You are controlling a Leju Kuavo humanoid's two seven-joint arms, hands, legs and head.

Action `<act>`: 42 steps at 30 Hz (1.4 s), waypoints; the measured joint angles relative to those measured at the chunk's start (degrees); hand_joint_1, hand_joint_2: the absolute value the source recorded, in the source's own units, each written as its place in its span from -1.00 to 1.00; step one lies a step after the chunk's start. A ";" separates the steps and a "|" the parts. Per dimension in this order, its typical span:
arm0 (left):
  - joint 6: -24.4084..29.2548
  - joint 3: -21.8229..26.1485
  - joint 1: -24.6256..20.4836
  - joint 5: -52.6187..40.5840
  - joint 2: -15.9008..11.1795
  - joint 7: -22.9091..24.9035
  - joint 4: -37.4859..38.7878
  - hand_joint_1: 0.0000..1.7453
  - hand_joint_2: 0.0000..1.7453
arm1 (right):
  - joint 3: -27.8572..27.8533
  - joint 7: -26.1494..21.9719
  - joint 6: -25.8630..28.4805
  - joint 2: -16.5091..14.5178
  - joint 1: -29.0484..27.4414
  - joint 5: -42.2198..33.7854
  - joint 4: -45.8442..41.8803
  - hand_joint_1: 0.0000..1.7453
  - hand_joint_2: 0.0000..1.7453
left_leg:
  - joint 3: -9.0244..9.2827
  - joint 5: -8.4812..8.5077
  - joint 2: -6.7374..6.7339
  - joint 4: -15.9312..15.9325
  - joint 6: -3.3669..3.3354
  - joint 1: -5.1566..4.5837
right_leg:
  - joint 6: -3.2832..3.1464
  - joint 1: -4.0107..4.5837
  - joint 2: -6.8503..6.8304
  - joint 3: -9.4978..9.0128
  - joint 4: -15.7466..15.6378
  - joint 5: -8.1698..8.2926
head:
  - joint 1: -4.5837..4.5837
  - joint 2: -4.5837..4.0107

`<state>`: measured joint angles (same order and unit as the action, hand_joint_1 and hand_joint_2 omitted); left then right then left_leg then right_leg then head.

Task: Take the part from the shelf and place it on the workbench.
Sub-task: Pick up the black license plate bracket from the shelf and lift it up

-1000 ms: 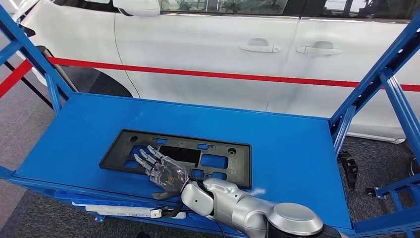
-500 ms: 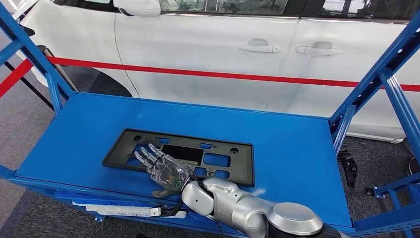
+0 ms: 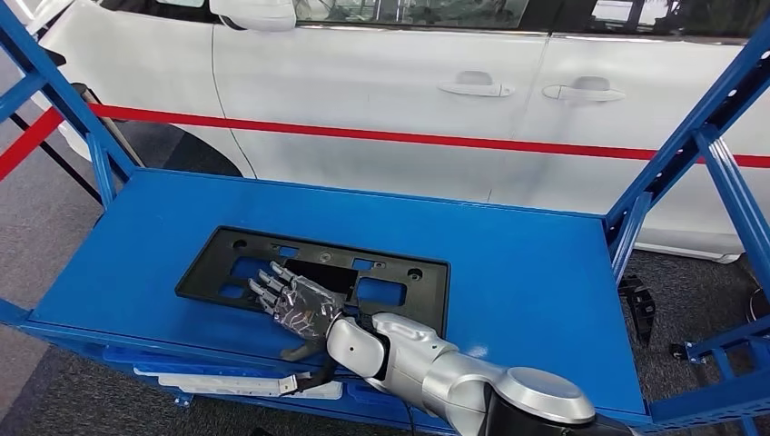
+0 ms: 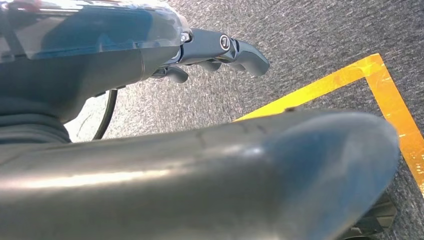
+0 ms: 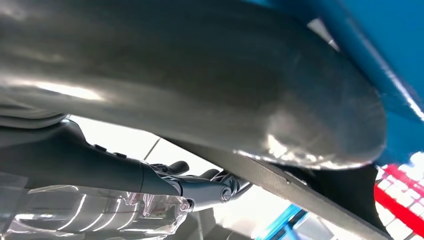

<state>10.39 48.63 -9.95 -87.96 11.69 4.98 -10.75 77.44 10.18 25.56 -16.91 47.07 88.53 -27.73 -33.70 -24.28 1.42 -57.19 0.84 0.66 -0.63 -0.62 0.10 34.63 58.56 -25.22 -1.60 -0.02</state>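
Observation:
The part, a flat black plastic plate frame with several cut-outs, lies on the blue shelf, near its front edge. My right hand is open at the frame's near edge, fingers spread flat on top and thumb underneath. In the right wrist view the thick thumb sits on one side of the black frame edge and the dark fingers on the other. My left hand hangs over grey carpet with its fingers loosely apart, holding nothing.
Blue slanted uprights flank the shelf. A white car stands close behind it, beyond a red tape. A white strip hangs under the shelf's front edge. Yellow tape marks the floor.
The frame has slid slightly to the left on the shelf together with my right hand, which stays open at the near edge. The arm has moved only slightly.

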 joint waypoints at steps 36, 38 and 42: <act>0.61 0.00 -0.42 0.69 0.79 -0.50 -0.02 -1.00 -1.00 | -0.05 4.84 5.29 -3.15 3.45 0.05 2.82 1.00 -1.00 | -3.98 -4.22 0.20 -7.67 2.40 1.78 | -0.84 -1.18 0.01 0.45 1.28 -0.89 | -0.05 0.00; 0.61 0.00 -0.39 0.72 0.79 -0.50 -0.02 -1.00 -1.00 | 0.01 4.70 4.88 -3.18 2.93 0.05 3.13 0.50 -1.00 | -7.76 -7.19 -0.66 -15.24 2.33 1.68 | -1.16 -0.74 -1.31 0.41 1.29 -1.07 | -0.05 0.00; 0.62 0.02 -0.16 0.73 0.76 -0.50 -0.02 -1.00 -1.00 | 0.18 4.49 4.73 -3.36 2.42 0.05 3.42 -1.00 -1.00 | -5.10 -2.92 -1.43 -9.70 1.34 1.35 | -1.13 -0.20 -3.20 -0.06 1.30 -1.50 | -0.05 0.00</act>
<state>11.01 48.65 -10.11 -87.23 12.45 4.48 -10.78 77.63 14.67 30.29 -20.27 49.49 88.59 -24.31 -38.80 -27.20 -0.01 -66.89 2.17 2.01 -1.76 -0.82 -3.10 34.58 59.86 -26.72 -1.64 -0.02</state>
